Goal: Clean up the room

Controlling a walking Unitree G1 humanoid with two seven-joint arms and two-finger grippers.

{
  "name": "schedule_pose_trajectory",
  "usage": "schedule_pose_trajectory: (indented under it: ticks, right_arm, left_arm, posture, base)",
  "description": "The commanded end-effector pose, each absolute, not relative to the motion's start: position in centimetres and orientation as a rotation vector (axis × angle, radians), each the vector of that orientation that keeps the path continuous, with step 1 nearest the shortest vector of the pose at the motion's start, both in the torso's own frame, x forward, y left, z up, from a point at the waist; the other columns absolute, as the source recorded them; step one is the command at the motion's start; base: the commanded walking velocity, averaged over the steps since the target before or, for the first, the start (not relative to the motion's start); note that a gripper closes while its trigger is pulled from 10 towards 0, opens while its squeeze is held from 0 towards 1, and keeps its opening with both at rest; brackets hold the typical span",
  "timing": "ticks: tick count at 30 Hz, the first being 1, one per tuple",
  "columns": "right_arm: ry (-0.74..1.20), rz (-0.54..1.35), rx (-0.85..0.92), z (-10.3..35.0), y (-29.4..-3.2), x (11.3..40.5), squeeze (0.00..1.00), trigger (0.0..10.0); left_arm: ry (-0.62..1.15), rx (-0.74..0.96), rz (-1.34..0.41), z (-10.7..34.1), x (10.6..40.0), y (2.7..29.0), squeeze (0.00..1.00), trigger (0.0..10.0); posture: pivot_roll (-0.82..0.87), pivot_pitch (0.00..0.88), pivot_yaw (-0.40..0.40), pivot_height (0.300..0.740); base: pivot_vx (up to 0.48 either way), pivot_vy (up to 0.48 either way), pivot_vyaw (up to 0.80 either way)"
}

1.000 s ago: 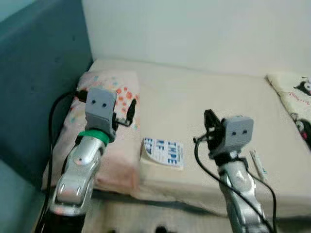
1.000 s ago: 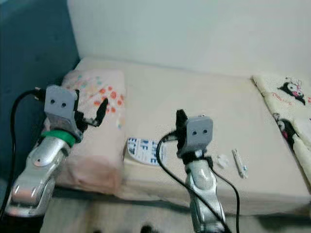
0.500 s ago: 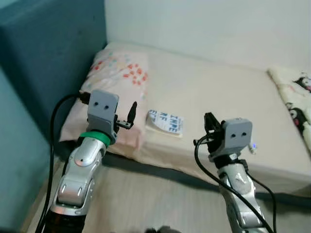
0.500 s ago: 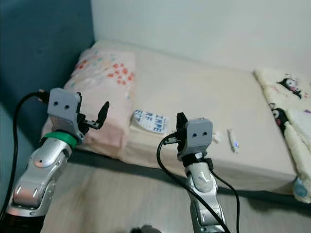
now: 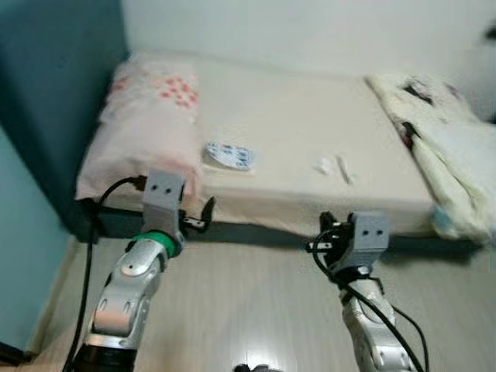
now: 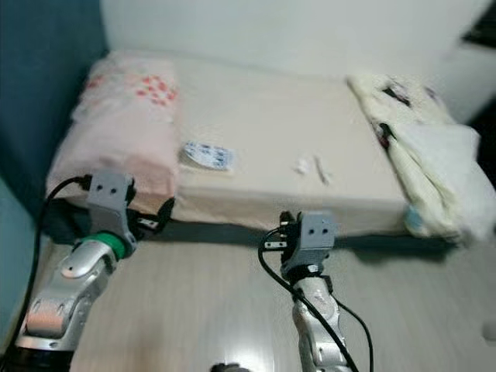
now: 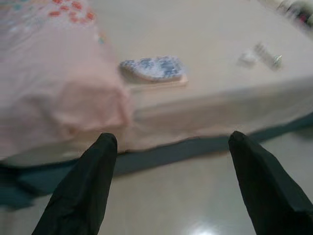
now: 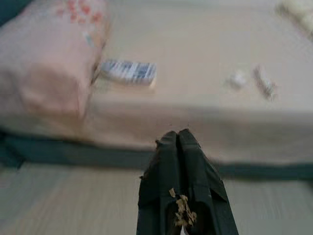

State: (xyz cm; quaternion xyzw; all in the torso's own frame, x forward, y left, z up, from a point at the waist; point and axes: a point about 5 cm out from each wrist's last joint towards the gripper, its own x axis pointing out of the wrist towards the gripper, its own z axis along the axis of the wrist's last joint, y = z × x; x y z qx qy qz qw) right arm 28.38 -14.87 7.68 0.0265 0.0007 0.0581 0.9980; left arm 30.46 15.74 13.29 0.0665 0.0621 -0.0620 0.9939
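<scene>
A beige bed (image 5: 294, 108) stands ahead of me across a strip of floor. On it lie a blue-and-white printed packet (image 5: 229, 155), a small white tube (image 5: 343, 168) and a white scrap (image 5: 321, 164). My left gripper (image 7: 172, 138) is open and holds nothing; it hangs over the floor in front of the bed's near edge, below the pink pillow (image 5: 151, 116). My right gripper (image 8: 177, 133) is shut with nothing in it, low before the bed's edge and short of the tube (image 8: 264, 83). The packet (image 7: 154, 68) lies beyond the left fingers.
A cream blanket with cartoon prints (image 5: 434, 132) is heaped on the bed's right end. A dark blue headboard wall (image 5: 54, 85) rises at the left. Pale wood floor (image 5: 256, 310) runs between me and the bed.
The camera has backed away from the bed, so the bed looks smaller and floor now shows under both grippers. The things on the bed have not moved.
</scene>
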Motion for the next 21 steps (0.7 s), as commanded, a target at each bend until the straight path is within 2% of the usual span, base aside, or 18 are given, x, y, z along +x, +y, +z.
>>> schedule_pose_trajectory:
  ticks: [1, 8, 14, 21]
  right_arm:
    - [0.054, 0.113, 0.029, 6.1, -15.4, 28.0, 0.0, 10.0]
    - [0.127, 0.179, -0.039, 3.9, -14.5, 27.3, 0.0, 10.0]
    - [0.225, 0.34, -0.192, 0.8, -12.4, 25.8, 0.0, 10.0]
    - [0.235, 0.31, -0.18, 0.2, -13.1, 25.7, 0.0, 10.0]
  left_arm:
    - [0.177, 0.184, -0.119, 11.2, 30.1, 16.0, 0.0, 10.0]
    - [0.266, 0.258, -0.112, 7.8, 29.3, 17.0, 0.0, 10.0]
    - [0.437, 0.34, -0.119, 2.2, 27.1, 18.3, 0.0, 10.0]
    - [0.448, 0.329, -0.114, 0.5, 26.0, 18.4, 0.0, 10.0]
  posture:
    - [0.06, 0.06, -0.05, 0.74]
    - [0.06, 0.053, -0.044, 0.74]
    - [0.05, 0.032, -0.043, 0.74]
    - [0.05, 0.032, -0.043, 0.74]
  base:
    - [0.0, 0.0, -0.8]
    - [0.0, 0.0, -0.8]
    - [0.0, 0.0, -0.8]
    - [0.0, 0.0, -0.8]
